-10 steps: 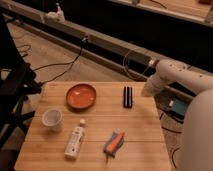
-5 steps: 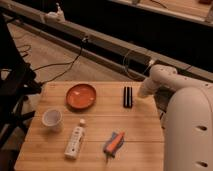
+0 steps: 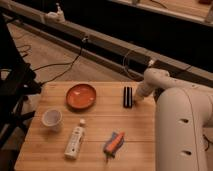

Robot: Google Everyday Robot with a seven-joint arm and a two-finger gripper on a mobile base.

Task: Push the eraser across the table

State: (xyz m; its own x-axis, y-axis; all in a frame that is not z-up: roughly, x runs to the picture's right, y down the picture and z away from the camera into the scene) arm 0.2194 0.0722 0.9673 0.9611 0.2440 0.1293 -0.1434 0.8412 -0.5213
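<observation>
The eraser (image 3: 128, 96), a small black block with a lengthwise groove, lies on the light wooden table (image 3: 100, 125) near its far right part, long side pointing away from me. My white arm comes in from the right and bends down to the table. The gripper (image 3: 137, 97) is at the end of the arm, just right of the eraser and close beside it, low over the tabletop. I cannot tell whether it touches the eraser.
An orange plate (image 3: 81, 96) sits left of the eraser. A white cup (image 3: 52, 118), a white bottle (image 3: 75, 140) lying down and an orange-and-grey tool (image 3: 114, 143) are nearer the front. Cables and a dark stand (image 3: 15, 95) are left of the table.
The arm has come down, bringing the gripper from higher over the table to right beside the eraser. The arm's white body now fills more of the right foreground. The eraser has not moved.
</observation>
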